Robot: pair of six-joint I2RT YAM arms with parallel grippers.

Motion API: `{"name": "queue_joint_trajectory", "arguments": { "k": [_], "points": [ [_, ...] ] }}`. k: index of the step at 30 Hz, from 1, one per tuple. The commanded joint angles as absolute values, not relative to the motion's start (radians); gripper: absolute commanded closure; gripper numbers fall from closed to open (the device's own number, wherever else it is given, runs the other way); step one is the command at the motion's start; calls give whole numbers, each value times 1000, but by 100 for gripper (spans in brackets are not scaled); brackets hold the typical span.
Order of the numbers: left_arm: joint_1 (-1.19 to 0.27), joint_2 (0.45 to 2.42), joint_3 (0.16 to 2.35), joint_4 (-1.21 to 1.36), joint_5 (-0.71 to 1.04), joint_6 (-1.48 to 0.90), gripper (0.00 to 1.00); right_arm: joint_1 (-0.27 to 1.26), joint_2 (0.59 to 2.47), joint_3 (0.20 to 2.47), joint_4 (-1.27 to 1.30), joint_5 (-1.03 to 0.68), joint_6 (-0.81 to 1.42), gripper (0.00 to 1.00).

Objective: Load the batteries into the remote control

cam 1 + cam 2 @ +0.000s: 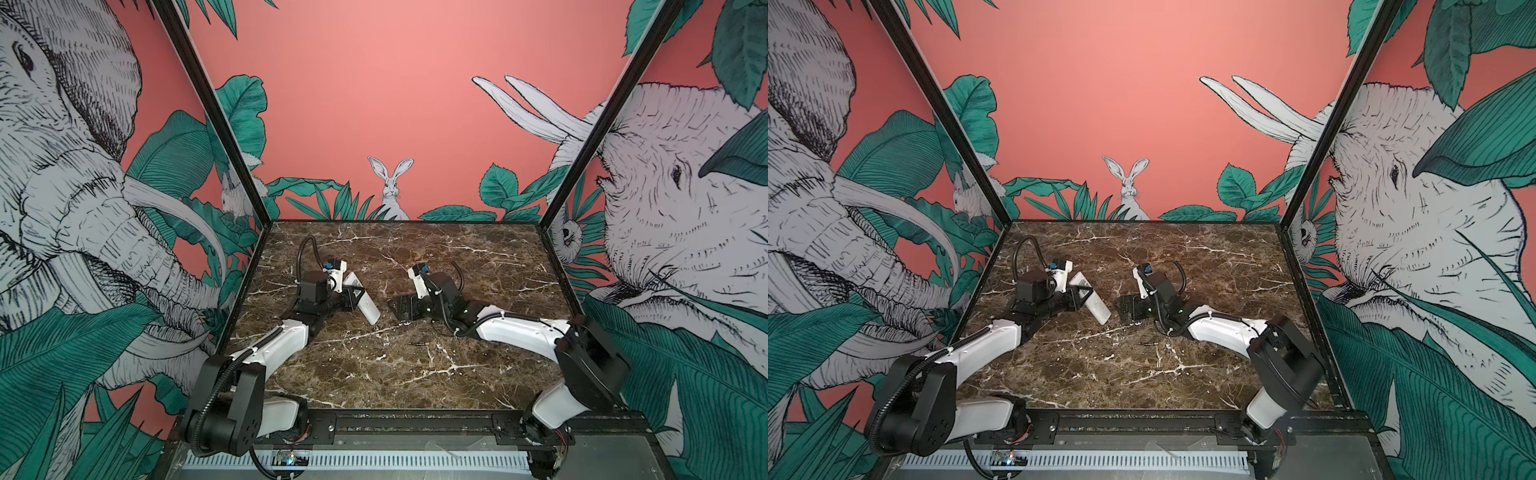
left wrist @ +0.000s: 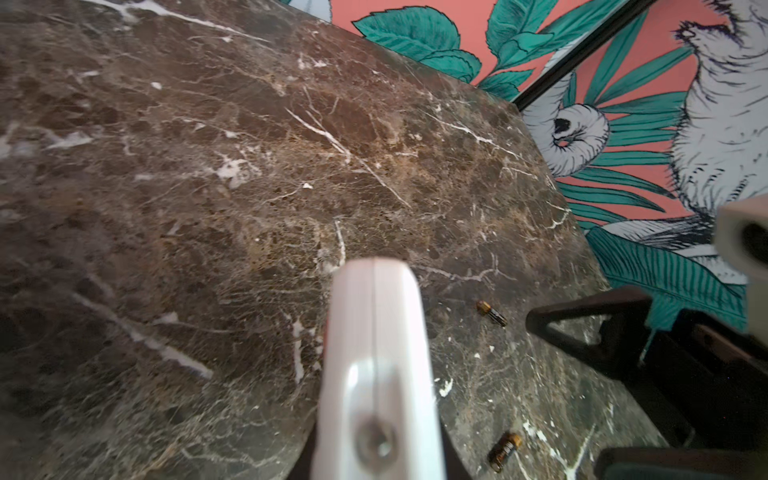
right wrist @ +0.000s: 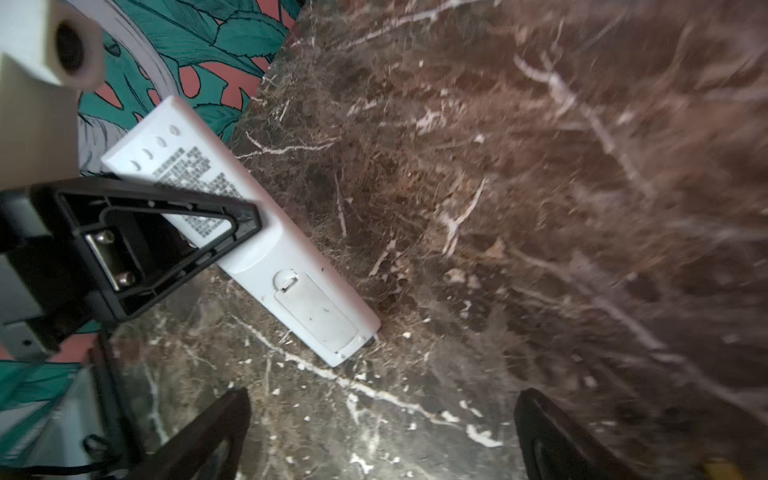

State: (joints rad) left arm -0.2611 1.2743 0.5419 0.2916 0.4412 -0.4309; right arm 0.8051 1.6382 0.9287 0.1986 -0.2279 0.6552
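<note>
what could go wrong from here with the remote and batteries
1. The left gripper pinches the remote control mid-body, its lower end in the air above the marble table; pressure there could pivot it or make it slip.
2. The battery cover looks closed, so nothing can be loaded yet.
3. The batteries lie loose on the table and may roll when the open right gripper reaches for them.

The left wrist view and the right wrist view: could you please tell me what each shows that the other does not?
Only the left wrist view shows two batteries lying loose on the table. Only the right wrist view shows the remote back up, battery cover shut, printed label, clamped by the left gripper. Both show the remote and marble table.
</note>
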Motion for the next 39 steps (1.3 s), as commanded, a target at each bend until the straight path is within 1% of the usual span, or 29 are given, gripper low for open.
{"name": "queue_joint_trajectory", "arguments": {
  "k": [1,3,5,7,12,21,29,39],
  "points": [
    [-262,1213,474,489,368,-470,95,810,1737,992,286,-387,853,10],
    [-262,1205,454,490,349,-469,95,814,1805,1011,344,-430,943,16],
    [-262,1204,446,488,349,-469,96,820,1863,1013,439,-460,1023,19],
    [-262,1201,433,497,348,-474,96,829,1902,1023,494,-463,1066,20],
    [-262,1180,413,480,335,-464,96,851,1940,1062,489,-445,1085,21],
    [-262,1186,409,450,331,-451,98,854,1998,1074,604,-437,1160,21],
    [-262,1206,417,441,337,-446,99,853,2023,1082,614,-393,1185,22],
    [-262,1227,416,442,332,-445,99,853,2068,1116,639,-403,1212,22]
  ]
}}
